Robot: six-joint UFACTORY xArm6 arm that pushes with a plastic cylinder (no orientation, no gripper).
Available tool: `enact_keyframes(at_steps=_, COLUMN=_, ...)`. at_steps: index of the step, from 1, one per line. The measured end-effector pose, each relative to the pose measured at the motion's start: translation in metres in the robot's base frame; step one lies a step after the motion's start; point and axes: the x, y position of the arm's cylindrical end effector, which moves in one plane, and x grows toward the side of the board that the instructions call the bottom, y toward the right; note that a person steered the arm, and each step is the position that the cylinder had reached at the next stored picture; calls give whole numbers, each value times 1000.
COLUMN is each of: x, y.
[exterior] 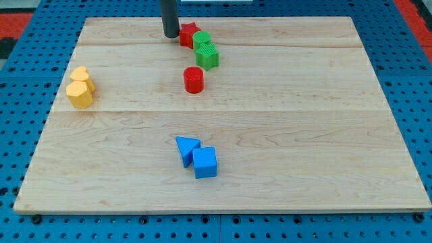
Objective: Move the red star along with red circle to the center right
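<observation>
Where my tip rests, red star adjoins.

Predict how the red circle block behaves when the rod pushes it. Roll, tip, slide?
The red circle is a short upright cylinder on its flat end, so it probably slides rather than rolls or tips. Its round side may let it slip off my tip if hit off-centre. It stands clear of the green blocks.

My rod comes straight down from the view's top edge, left of centre, dark and upright. My tip rests low near the view's top.
</observation>
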Motion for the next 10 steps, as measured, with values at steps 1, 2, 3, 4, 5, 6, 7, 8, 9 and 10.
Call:
enact_keyframes(at_steps=1, x=-12, y=0)
enact_keyframes(at_steps=2, x=-24, y=0)
enact_keyframes(at_steps=3, x=-28, y=13)
enact_keyframes(at_steps=4, x=-29, y=63)
enact_keyframes(at_steps=5, x=-15, y=60)
enact_keyframes(at_steps=6, x=16, y=36)
enact_keyframes(at_steps=7, x=37, y=-9)
enact_keyframes(at_steps=8, x=17, y=-21)
enact_keyframes(at_steps=9, x=16, y=-40)
enact_keyframes(at_steps=10, x=62, y=-67)
